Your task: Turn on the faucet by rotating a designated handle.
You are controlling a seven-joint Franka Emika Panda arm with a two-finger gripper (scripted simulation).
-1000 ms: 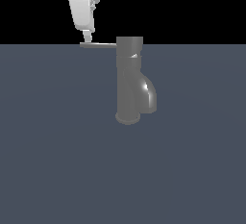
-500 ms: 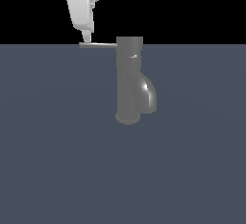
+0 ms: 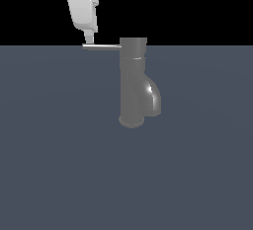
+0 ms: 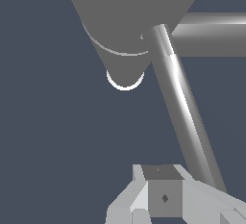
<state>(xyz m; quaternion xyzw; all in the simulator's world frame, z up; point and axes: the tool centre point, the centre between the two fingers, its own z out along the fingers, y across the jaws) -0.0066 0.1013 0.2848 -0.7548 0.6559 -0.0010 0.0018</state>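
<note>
The dark grey faucet (image 3: pixel 132 81) stands upright on the grey surface, with its thick spout (image 3: pixel 152 98) curving down on the exterior view's right. The thin flat handle (image 3: pixel 101 47) sticks out from the top cap toward the exterior view's left. My white gripper (image 3: pixel 89 40) comes down from above, and its tip touches the handle's outer end. In the wrist view the faucet body (image 4: pixel 127 21) and the handle (image 4: pixel 180 103) show from above. The handle runs down beside my gripper (image 4: pixel 162 198), not between the fingers. The fingers look pressed together and hold nothing.
A flat dark grey surface (image 3: pixel 59 165) spreads all around the faucet's round base (image 3: pixel 131 121). Black background lies behind the faucet's top. No other objects show.
The gripper's body has shifted slightly toward the exterior view's left while its tip stays at the handle's end. The handle has not visibly turned.
</note>
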